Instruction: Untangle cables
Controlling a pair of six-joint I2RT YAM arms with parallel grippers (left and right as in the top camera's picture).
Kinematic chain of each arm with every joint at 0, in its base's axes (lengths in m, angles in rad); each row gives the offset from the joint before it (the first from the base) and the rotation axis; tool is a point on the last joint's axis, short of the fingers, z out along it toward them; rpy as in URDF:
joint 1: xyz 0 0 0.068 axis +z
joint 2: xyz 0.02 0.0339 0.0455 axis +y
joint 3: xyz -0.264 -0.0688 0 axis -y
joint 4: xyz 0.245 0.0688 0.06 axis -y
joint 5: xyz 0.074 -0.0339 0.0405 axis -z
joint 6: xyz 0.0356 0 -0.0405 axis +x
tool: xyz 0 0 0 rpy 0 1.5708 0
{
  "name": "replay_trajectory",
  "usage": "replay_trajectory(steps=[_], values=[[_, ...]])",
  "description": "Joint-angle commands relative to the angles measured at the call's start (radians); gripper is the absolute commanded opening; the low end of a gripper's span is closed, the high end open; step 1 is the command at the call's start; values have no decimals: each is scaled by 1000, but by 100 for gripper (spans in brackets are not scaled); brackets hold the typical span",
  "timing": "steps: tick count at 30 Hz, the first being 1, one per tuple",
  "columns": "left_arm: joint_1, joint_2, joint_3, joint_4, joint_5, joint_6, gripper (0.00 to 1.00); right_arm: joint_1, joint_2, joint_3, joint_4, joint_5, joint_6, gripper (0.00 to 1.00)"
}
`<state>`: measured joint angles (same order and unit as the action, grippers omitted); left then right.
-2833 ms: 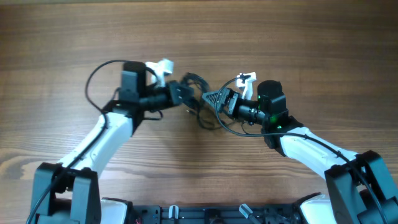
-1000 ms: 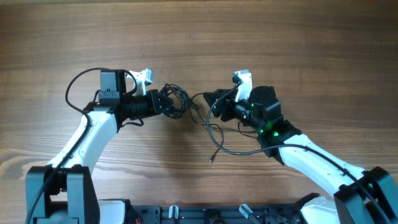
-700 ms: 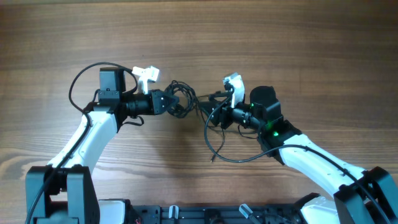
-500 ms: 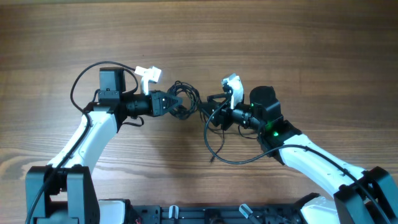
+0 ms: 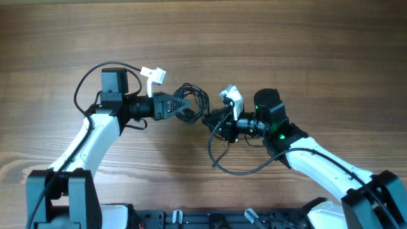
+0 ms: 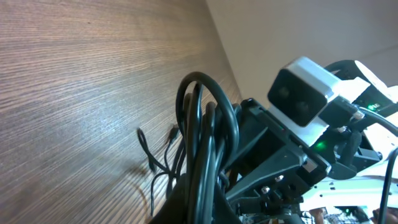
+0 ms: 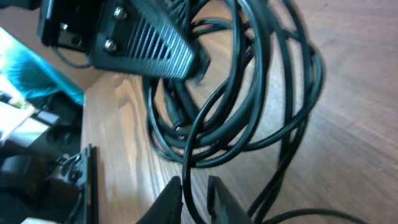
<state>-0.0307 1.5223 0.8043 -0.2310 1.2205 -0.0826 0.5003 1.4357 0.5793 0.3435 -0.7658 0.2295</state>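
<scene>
closing in over the last second, the right gripper [image 7: 194,189] has drawn its fingers narrow about a strand [image 7: 186,158] that runs between them; whether that strand is pinched yet i cannot tell. opposite, the left gripper [image 5: 180,104] is clamped tight on the cables [image 5: 193,100], a dark coiled bundle lying between the two grippers at mid table [image 5: 286,38]. a loose tail [image 5: 212,149] hangs down below the right gripper. the step looks like securing a second hold. next calls for a firm pinch, then a slow pull apart, watching for loops that tighten.
</scene>
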Motion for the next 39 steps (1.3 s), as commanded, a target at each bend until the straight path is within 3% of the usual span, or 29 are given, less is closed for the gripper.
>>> replay_trajectory(steps=[1,6,9,11,14,19,22,30,32,36,39], values=[[5,3,0,26,32,6,4,0,-13,9,-43,-66,-5,14],[19,3,0,63,-111,-125,4,0,-13,9,-115,-75,22,11],[39,3,0,94,-112,-150,4,0,-13,9,-80,-134,151,5],[39,3,0,92,-111,-134,4,-3,-13,9,56,-222,291,4],[31,3,0,89,-111,-134,4,-3,-13,9,397,-293,533,4],[15,3,0,85,-165,-127,4,-10,-13,9,785,-290,726,4],[15,3,0,81,-202,-127,4,-46,-13,9,882,-288,762,4],[15,3,0,31,-224,-127,4,-263,-13,9,861,-122,721,4],[16,3,0,37,-237,-129,4,-299,-13,9,746,-109,602,4],[16,3,0,37,-254,-132,4,-308,-13,9,472,-96,517,4],[16,3,0,37,-262,-132,4,-308,-13,9,430,-183,468,4]])
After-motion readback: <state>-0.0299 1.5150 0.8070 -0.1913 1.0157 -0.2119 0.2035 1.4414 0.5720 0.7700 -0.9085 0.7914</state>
